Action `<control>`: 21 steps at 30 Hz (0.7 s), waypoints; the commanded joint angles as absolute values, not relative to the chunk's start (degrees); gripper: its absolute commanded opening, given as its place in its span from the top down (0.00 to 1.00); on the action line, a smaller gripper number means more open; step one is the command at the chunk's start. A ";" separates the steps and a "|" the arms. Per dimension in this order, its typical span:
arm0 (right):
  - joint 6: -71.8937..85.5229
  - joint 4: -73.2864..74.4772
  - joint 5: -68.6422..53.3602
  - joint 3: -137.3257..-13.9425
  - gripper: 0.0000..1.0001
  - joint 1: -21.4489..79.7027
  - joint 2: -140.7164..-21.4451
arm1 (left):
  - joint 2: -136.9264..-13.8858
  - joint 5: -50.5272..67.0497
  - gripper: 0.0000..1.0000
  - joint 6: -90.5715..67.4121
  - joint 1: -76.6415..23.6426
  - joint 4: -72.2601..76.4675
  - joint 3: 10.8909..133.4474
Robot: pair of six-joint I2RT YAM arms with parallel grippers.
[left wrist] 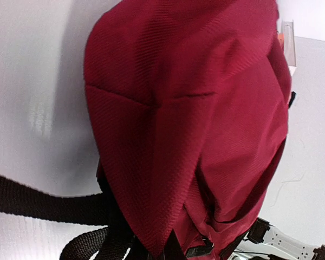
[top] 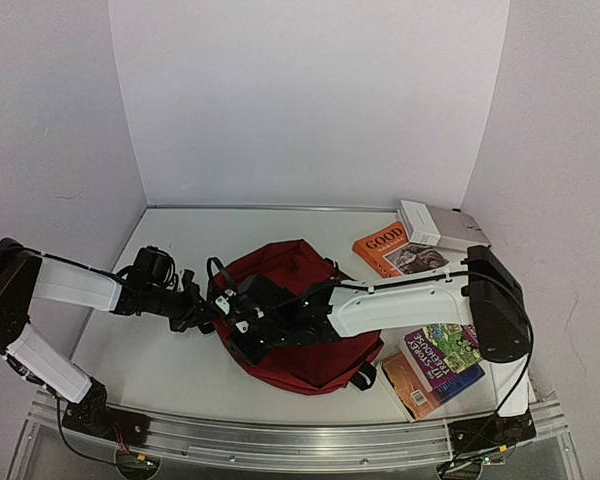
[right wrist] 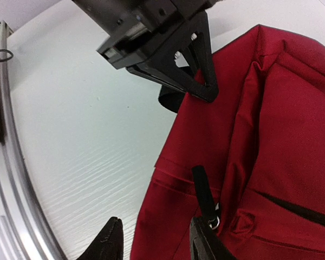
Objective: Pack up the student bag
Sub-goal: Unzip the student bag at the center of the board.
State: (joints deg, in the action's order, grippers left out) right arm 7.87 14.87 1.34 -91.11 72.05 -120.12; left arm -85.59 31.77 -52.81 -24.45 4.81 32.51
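The student bag (top: 300,325) is a dark red fabric backpack lying flat at the table's middle. My left gripper (top: 206,308) is at its left edge; in the left wrist view the red fabric (left wrist: 195,108) fills the frame and narrows to a pinched fold at my gripper (left wrist: 170,250), which is shut on it. My right gripper (top: 235,330) reaches across the bag from the right. In the right wrist view it (right wrist: 157,244) is open over the bag's edge (right wrist: 173,216), with a black zipper pull (right wrist: 203,195) beside its right finger. The left gripper's black fingers (right wrist: 200,73) hold the bag's rim there.
An orange "GOOD" book (top: 395,250) and a white box (top: 435,225) lie at the back right. A colourful book (top: 442,350) rests on an orange book (top: 415,388) at the front right. A metal rail (top: 280,440) runs along the near edge. Black straps (left wrist: 38,203) trail from the bag.
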 commanded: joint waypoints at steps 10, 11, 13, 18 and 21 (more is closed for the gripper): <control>3.84 18.67 9.19 -99.32 0.62 71.09 -126.86 | -76.85 32.02 1.00 -49.06 -24.87 2.36 32.17; 3.95 18.70 9.37 -99.19 0.62 70.91 -126.76 | -76.92 31.98 1.00 -49.05 -24.88 2.34 32.17; 4.04 18.72 9.76 -98.79 0.62 70.62 -126.30 | -77.10 31.86 1.00 -49.04 -24.89 2.29 32.23; 4.13 18.71 9.19 -97.32 0.62 70.19 -123.83 | -78.33 31.63 1.00 -49.05 -24.87 2.18 32.52; 4.13 18.70 8.41 -96.29 0.62 70.06 -122.23 | -79.33 31.81 1.00 -49.13 -24.91 2.46 32.73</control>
State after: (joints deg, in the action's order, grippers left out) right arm 4.49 17.84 6.87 -97.28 71.16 -125.91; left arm -79.00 31.26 -50.50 -24.80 0.36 32.10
